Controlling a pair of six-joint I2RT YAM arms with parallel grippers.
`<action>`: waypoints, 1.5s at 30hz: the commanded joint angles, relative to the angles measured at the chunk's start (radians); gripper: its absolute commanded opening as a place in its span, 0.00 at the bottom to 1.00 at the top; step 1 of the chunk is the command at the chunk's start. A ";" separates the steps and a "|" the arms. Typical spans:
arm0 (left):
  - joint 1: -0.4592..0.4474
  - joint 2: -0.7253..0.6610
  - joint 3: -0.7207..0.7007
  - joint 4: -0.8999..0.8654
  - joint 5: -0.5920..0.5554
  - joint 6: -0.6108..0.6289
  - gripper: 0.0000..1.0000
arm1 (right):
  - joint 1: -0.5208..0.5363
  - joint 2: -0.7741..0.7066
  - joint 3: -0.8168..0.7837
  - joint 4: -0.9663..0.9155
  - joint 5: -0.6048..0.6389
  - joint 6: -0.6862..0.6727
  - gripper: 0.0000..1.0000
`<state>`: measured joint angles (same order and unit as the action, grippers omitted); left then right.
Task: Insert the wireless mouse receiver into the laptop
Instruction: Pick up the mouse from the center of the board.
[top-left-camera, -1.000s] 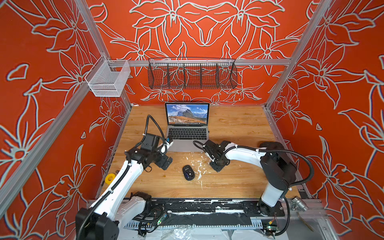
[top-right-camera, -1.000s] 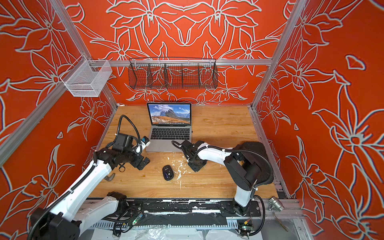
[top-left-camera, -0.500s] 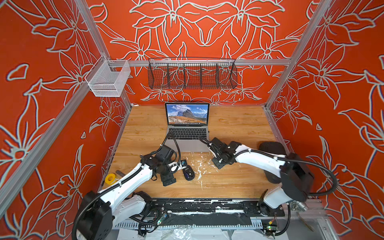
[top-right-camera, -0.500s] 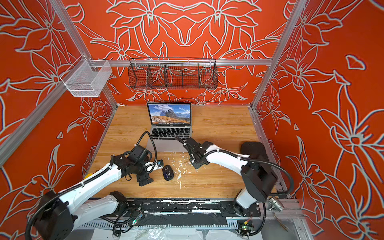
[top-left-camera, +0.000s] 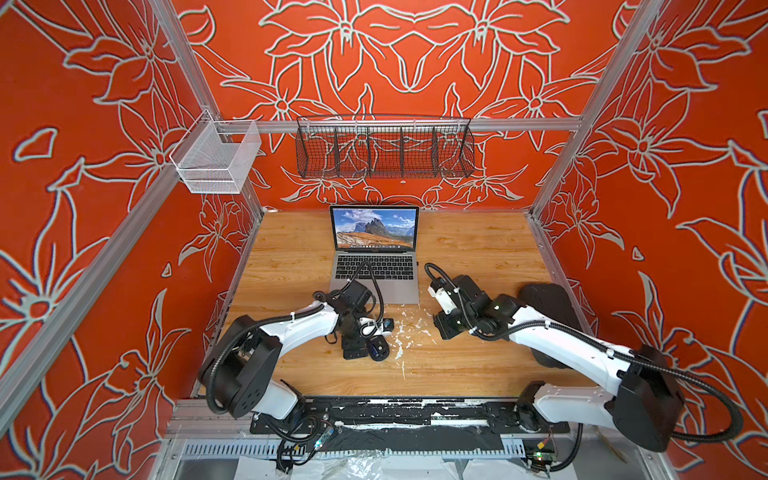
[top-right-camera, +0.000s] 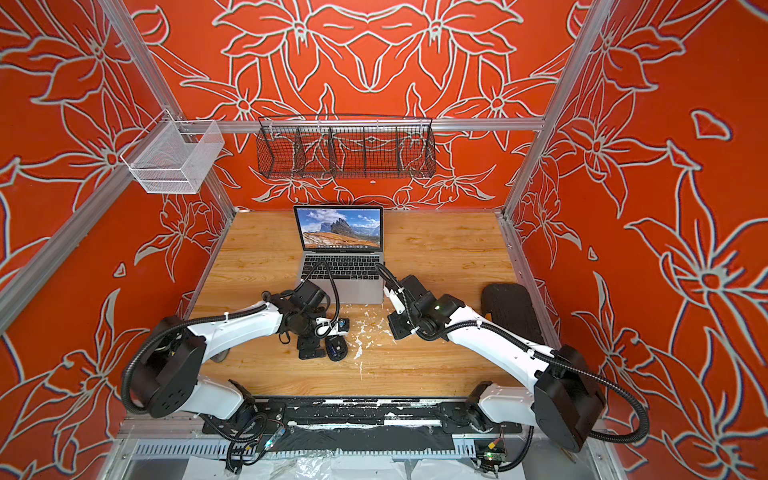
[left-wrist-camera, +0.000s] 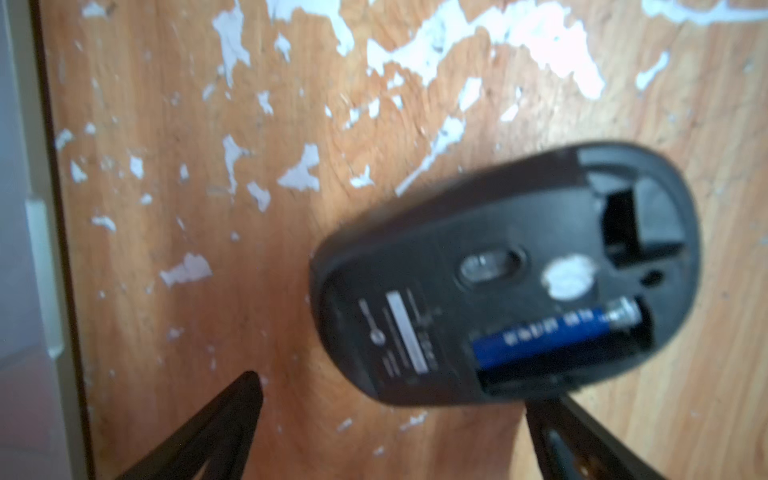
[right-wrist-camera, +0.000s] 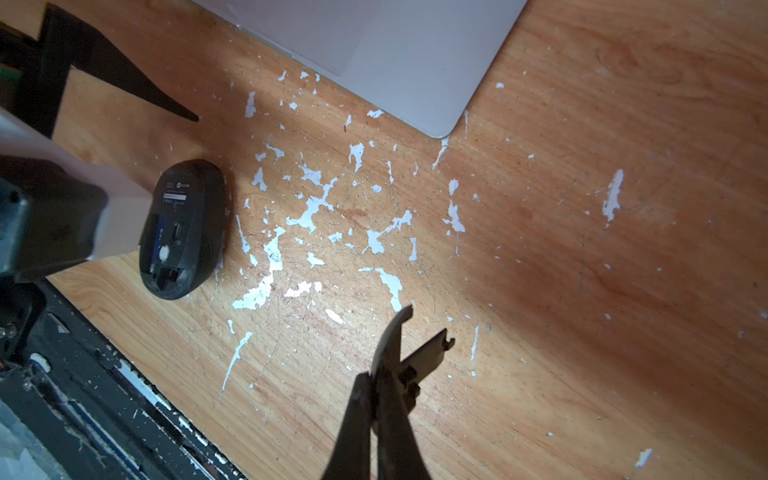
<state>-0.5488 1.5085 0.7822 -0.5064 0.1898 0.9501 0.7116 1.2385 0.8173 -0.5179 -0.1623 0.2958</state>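
Laptop (top-left-camera: 395, 286) open at the back middle of the wooden table (top-left-camera: 478, 249), mountain picture on screen. Same place as a second ago.

Mouse (left-wrist-camera: 498, 270) lies belly-up in front of the laptop, cover off, blue battery (left-wrist-camera: 552, 332) showing. It has not shifted.

Left gripper (left-wrist-camera: 390, 395): fingers spread wide, holding nothing. The mouse lies just ahead of them, close against one finger and apart from the other. A second ago this gripper sat off the laptop's front left corner. Half a second ago it was beside the mouse, and now it is over it, with the arm folded back toward its base.

Right gripper (right-wrist-camera: 422, 332): fingers pressed together above bare table, off the laptop's front right corner. The ends look pale in the light, and one shows a small notch. Cannot tell whether that is the finger itself or something pinched. A second ago this gripper was lower, and it has since risen over nearly the same spot.

Receiver: not picked out with certainty. A dark block sits in the recess on the mouse's underside, next to the battery, but the view is too blurred to say. A small dark plug sticks out of the laptop's right edge.

White flakes (right-wrist-camera: 311, 208) are scattered between mouse and laptop. A black pad (top-left-camera: 548, 299) lies at the table's right edge, unmoved.
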 joint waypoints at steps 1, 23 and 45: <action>-0.017 0.058 0.036 -0.007 0.030 0.041 0.97 | -0.014 -0.020 -0.029 0.030 -0.044 0.038 0.00; -0.036 0.184 0.151 -0.115 0.171 0.011 0.70 | -0.089 -0.033 -0.072 0.036 -0.112 0.054 0.00; -0.336 0.142 0.085 0.336 -0.005 -0.686 0.49 | -0.380 -0.266 -0.185 0.214 -0.799 0.459 0.00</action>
<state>-0.8608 1.6188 0.9077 -0.3161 0.2295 0.3969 0.3401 0.9649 0.6792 -0.3771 -0.8185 0.6163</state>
